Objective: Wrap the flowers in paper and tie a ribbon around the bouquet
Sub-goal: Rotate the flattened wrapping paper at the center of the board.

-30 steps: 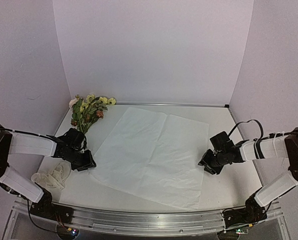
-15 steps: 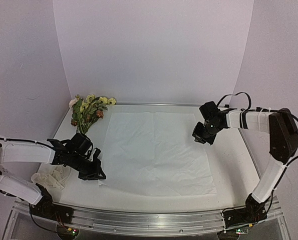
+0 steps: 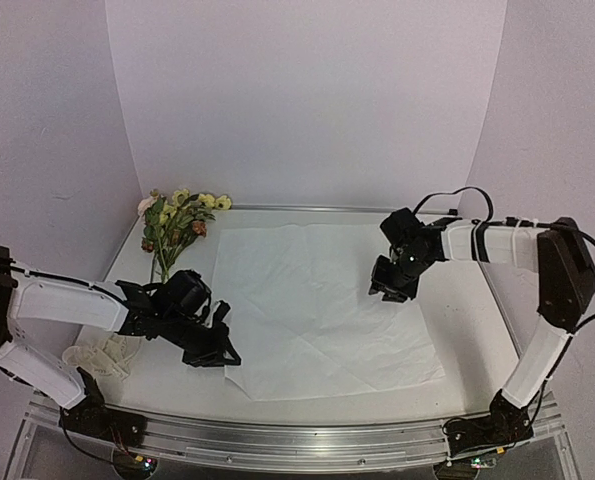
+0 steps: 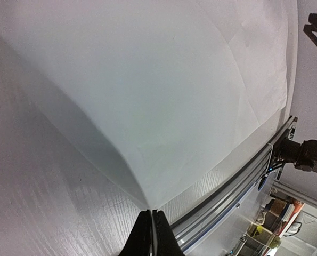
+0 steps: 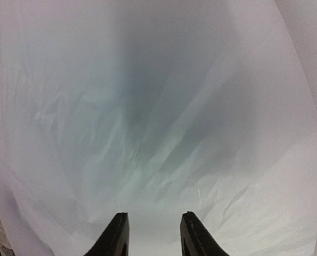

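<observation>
**Figure. Both claws at the paper, seen from above and from each wrist.**

The left claw (image 4: 151, 214) is pressed together on the near-left corner of the paper (image 3: 317, 300). That corner is drawn up off the worktop (image 3: 472, 330). The two edges running from it rise in a shallow tent and cast a shadow beneath.

The right claw (image 5: 154, 214) is spread, with nothing between its fingers. It hangs over the right-hand part of the sheet, inboard of the right edge. Whether the fingertips touch the paper cannot be told.

Apart from the lifted corner, the paper lies flat and creased across the middle of the worktop. Its far edge runs near the back wall. Its near edge runs close to the metal rail (image 3: 277, 440) along the front. Its right edge leaves a bare strip of worktop before the right wall.

On the left the room is wider:
- The flowers (image 3: 177, 225) lie in the far-left corner, heads toward the back wall and stems pointing nearward. They are near the paper's left edge but apart from it.
- The ribbon (image 3: 102, 352) is heaped in the near-left corner. It lies beside the left arm and well apart from the sheet.
</observation>
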